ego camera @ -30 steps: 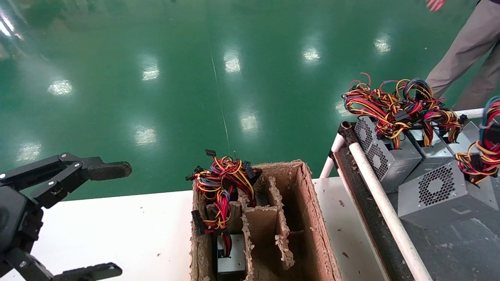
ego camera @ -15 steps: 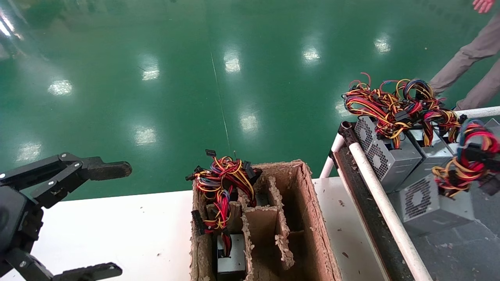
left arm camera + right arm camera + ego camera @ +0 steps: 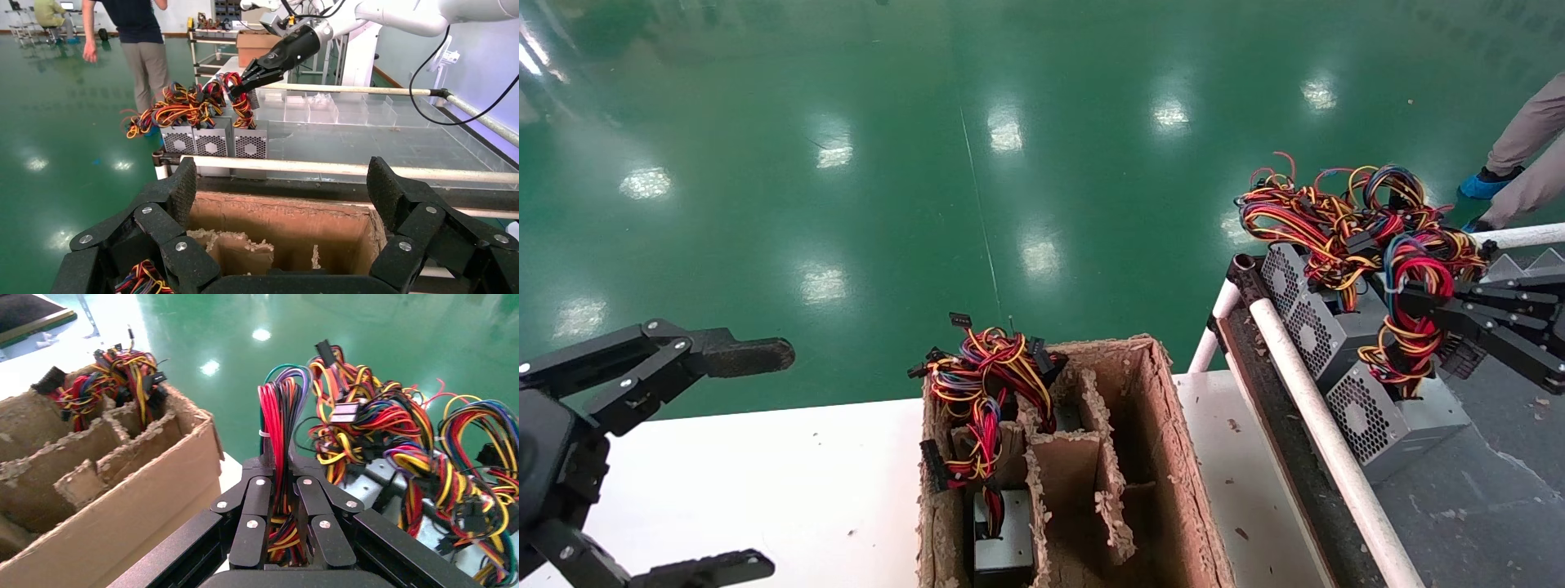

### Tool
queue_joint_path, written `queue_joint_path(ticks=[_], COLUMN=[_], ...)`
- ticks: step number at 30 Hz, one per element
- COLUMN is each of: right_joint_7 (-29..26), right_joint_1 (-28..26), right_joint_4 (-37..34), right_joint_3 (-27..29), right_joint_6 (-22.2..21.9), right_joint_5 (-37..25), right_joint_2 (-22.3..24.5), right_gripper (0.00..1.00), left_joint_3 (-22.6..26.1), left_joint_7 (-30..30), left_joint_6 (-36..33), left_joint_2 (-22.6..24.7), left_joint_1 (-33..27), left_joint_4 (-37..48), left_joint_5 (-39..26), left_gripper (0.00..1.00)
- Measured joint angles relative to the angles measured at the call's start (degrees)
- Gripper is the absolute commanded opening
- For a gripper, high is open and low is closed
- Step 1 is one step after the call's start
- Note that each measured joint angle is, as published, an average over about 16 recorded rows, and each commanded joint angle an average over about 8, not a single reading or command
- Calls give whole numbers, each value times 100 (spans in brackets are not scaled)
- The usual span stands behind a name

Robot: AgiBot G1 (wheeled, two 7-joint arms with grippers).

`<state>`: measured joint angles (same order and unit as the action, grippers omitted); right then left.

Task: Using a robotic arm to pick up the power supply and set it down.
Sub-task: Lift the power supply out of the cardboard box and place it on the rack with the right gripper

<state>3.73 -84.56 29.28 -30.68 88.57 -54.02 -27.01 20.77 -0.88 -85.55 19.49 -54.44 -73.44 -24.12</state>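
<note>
Grey tray (image 3: 1483, 506): three power supplies; right gripper (image 3: 1406, 300) clamps one (image 3: 1385, 412).

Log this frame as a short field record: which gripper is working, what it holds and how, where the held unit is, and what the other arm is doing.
Active gripper: right gripper, black, linked two-finger
Grip: shut on the red, yellow and blue wire bundle of the silver-grey honeycomb-vented power supply
Unit position: on the grey rack tray, beside two more grey power supplies, just behind the white rail
Idle arm: left gripper, open, over the white table
Nearby: brown pulp-cardboard box with partitions, still holding two units
</note>
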Motion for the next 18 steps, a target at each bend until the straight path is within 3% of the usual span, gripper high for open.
queue_joint_path(ticks=[2,18], right_joint_7=[11,-74], right_joint_1=[-79,-392], right_joint_4=[-70,-302], right_joint_3=[-35,-213], right_joint_6=[5,188], right_joint_5=[-61,-30], right_joint_2=[-52,-36], right_gripper=[100,100], left_joint_3=[0,4], left_joint_7=[0,2], left_joint_6=[0,1], left_joint_2=[0,-1], left_joint_1=[0,-1], left_joint_4=[0,0], left_joint_5=[0,2], left_gripper=[100,100])
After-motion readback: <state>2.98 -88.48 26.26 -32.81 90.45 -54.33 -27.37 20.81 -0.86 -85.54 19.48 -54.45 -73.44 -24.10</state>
